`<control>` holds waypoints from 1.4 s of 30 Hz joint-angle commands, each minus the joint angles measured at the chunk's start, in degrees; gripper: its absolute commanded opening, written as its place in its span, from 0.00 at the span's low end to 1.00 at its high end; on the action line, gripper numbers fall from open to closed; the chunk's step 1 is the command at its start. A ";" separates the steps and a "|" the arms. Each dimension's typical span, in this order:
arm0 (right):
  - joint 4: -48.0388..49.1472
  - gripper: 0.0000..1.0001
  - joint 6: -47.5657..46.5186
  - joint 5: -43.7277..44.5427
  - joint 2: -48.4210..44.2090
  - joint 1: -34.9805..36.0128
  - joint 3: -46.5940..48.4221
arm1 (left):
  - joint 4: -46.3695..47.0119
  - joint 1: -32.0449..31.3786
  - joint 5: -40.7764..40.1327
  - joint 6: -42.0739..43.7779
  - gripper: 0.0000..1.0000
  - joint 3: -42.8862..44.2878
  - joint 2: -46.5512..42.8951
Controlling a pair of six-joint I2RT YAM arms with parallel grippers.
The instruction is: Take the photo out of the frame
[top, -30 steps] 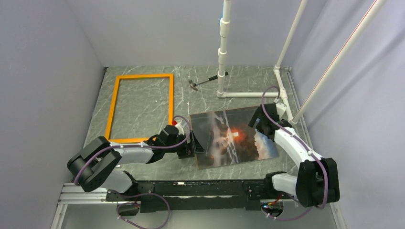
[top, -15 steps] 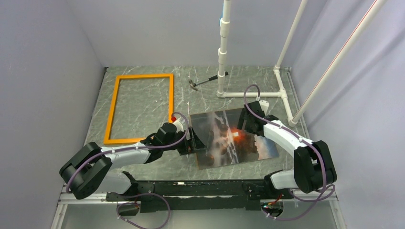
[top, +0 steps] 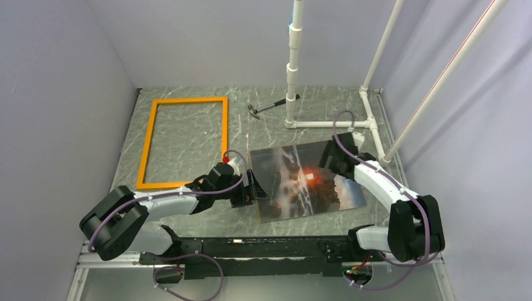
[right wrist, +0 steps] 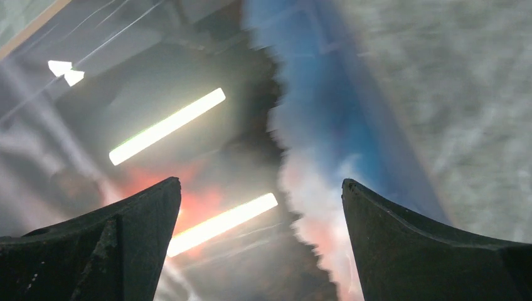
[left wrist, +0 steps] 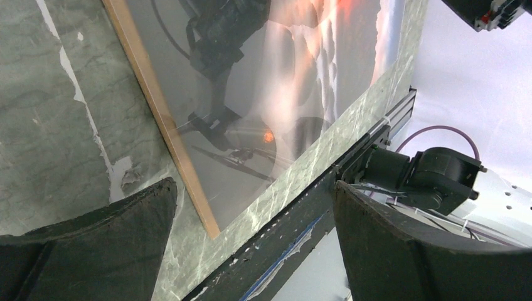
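Photo (top: pixel 307 182) flat on table (top: pixel 326 106), well apart from orange frame (top: pixel 188 99)

Bright-orange frame (top: pixel 183 142), photo (top: pixel 305 182) of dark rocks, orange glow, blue sky, grey-green marbled table (top: pixel 188 144)

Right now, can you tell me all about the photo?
The photo is a big shiny rectangle showing dark rocks, white water, an orange glow and blue sky. Its edge looks thin and tan, like board. It lies flat, picture up, on the table, right of the empty frame and apart from it. No jaws grip it.
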 commanded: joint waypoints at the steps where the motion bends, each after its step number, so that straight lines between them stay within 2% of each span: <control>1: 0.59 1.00 1.55 -0.93 -4.52 -14.10 -3.18 | 2.26 -0.18 0.81 -0.20 0.95 0.70 1.57; 5: 4.07 1.00 2.28 -5.72 -7.43 -26.23 -6.54 | 1.15 -0.21 -0.15 0.99 0.96 1.00 1.80; 11: 5.76 1.00 0.62 -9.18 -3.33 -33.60 -6.93 | 3.03 -0.25 0.77 1.14 0.95 1.25 4.58; 23: 7.84 0.99 -0.12 -13.62 0.93 -33.78 -7.45 | 8.02 -0.24 3.93 -0.77 0.93 1.91 5.29; 42: 7.73 0.99 0.23 -17.36 1.46 -33.42 -7.33 | 6.25 -0.33 4.43 -1.31 0.93 3.96 1.53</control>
